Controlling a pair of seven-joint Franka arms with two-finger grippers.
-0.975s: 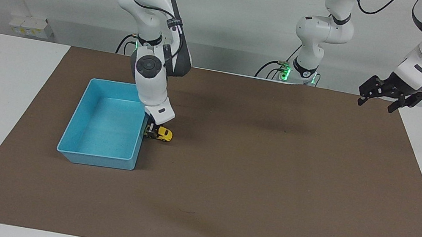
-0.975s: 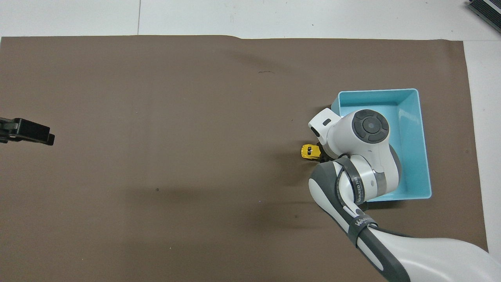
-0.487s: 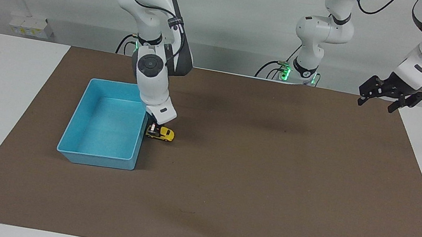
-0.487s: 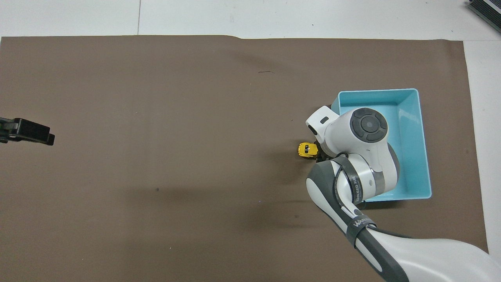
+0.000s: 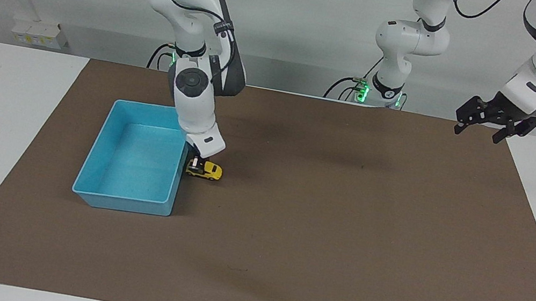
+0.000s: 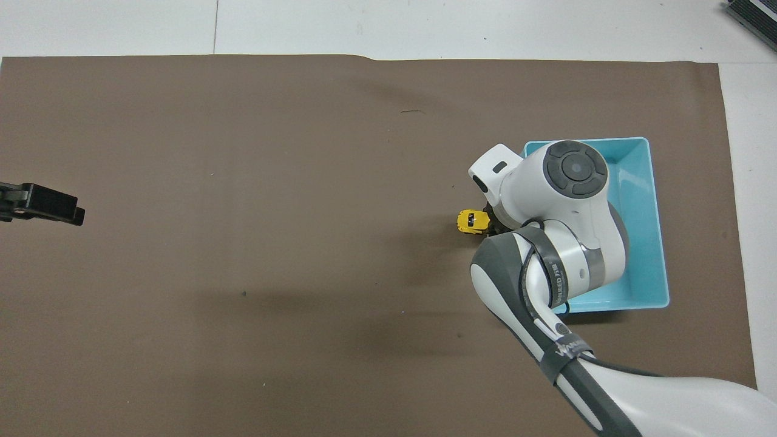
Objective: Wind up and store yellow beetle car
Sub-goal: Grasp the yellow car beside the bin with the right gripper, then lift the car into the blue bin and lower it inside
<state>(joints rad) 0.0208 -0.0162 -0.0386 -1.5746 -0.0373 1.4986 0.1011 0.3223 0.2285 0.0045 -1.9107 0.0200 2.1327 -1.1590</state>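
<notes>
Slid slightly away from the bin (image 5: 135, 161), right claw (image 5: 196, 163) stays clamped on yellow beetle car (image 5: 208, 170).

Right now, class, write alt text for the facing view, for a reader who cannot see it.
The right gripper is shut on the yellow beetle car, which is held above the brown mat beside the light blue bin. The left gripper waits open, raised over the mat's edge at its own end of the table.
</notes>
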